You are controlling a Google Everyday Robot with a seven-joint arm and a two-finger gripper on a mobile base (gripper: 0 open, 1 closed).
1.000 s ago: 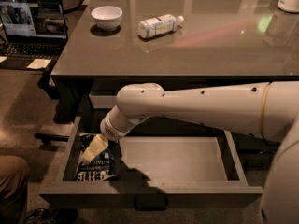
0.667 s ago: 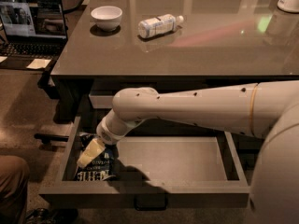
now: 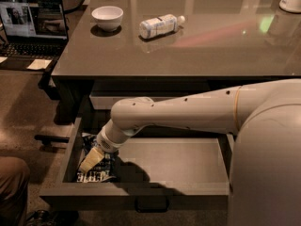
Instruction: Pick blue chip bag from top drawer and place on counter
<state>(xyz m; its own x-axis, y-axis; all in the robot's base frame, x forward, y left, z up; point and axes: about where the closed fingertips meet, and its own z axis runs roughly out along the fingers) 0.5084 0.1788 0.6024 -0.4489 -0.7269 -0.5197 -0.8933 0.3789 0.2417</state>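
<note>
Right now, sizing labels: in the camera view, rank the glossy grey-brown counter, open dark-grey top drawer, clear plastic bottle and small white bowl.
1. counter
2. top drawer
3. bottle and bowl: too alike to rank.
The gripper is at the drawer's left end as seen, over the blue chip bag.

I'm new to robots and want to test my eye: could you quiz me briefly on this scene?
1. What lies on its side on the counter, right of the bowl?
2. True or false: the blue chip bag lies on the counter.
3. The gripper is: A over the bowl; B in the top drawer, at the bag; C beside the laptop.
Key: 1 the plastic bottle; 2 false; 3 B.
</note>
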